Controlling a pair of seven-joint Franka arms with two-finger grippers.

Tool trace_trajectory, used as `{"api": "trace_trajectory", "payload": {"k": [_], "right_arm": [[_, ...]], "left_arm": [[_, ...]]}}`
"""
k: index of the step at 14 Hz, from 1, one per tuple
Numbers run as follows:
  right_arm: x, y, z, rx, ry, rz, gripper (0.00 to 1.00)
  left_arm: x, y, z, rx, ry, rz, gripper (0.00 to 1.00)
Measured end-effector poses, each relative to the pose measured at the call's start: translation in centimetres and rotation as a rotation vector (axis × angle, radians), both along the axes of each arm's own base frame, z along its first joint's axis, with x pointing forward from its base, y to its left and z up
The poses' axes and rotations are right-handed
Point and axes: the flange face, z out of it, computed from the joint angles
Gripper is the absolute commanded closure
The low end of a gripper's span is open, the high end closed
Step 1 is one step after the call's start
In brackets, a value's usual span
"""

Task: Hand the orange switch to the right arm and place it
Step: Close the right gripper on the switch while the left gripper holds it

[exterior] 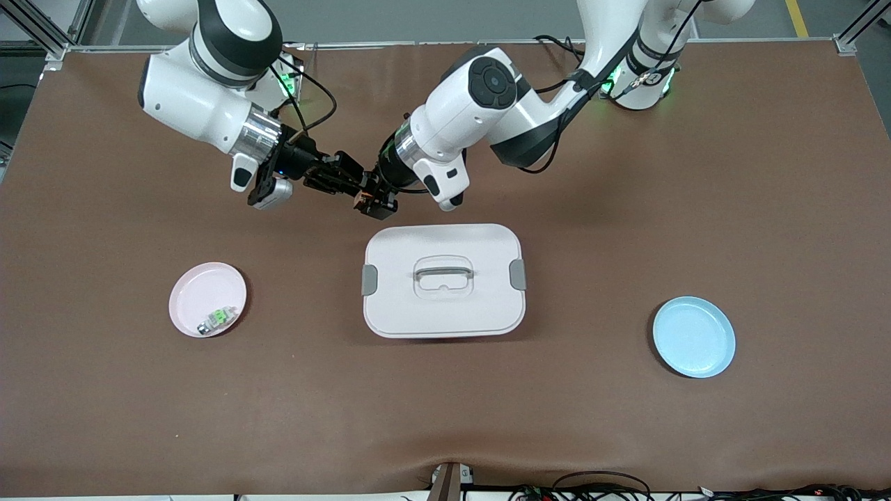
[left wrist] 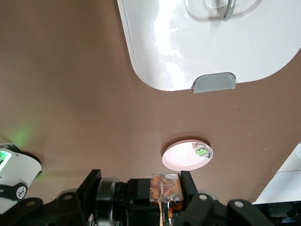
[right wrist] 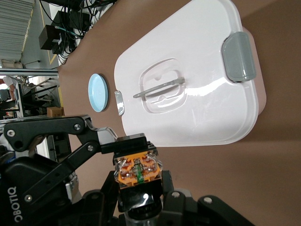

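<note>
Over the brown desk (exterior: 626,431), both end effectors are meeting above the bare surface just beside the white lidded box (exterior: 443,280). The left end effector (exterior: 376,197) and right end effector (exterior: 348,182) are both clamping the orange switch (exterior: 363,200). The left one should be letting go only once the right's hold looks square.

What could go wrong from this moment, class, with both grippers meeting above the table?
1. Both the left gripper and right gripper are shut on the orange switch; a pull before one releases could twist it.
2. If dropped, it may land on the white box lid or the table.
</note>
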Motion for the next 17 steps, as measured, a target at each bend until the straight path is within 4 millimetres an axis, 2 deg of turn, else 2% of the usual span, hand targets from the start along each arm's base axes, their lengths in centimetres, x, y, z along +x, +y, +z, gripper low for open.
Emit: {"api": "trace_trajectory", "payload": {"k": [2,5,6,7,8,15,17], "right_arm": [[0.00,0.00,0.00,0.000,0.000,0.000,1.00],[0.00,0.00,0.00,0.000,0.000,-0.001,1.00],[0.00,0.00,0.01,0.000,0.000,-0.001,1.00],[0.00,0.00,0.01,0.000,0.000,-0.001,1.00],[0.00,0.00,0.01,0.000,0.000,-0.001,1.00],[0.06,-0.18,-0.12,-0.010,-0.006,0.005,1.00],[0.30,-0.76,-0.28,-0.090,-0.052,0.058,1.00]], "left_arm": [[0.00,0.00,0.00,0.000,0.000,0.000,0.68],[0.00,0.00,0.01,0.000,-0.001,0.000,0.48],[0.00,0.00,0.01,0.000,-0.001,0.000,0.35],[0.01,0.00,0.01,0.000,-0.001,0.000,0.05],[0.01,0.00,0.01,0.000,-0.001,0.000,0.00],[0.50,0.30,0.37,-0.005,-0.007,0.008,0.00],[0.65,0.40,0.50,-0.007,-0.008,0.011,0.00]]}}
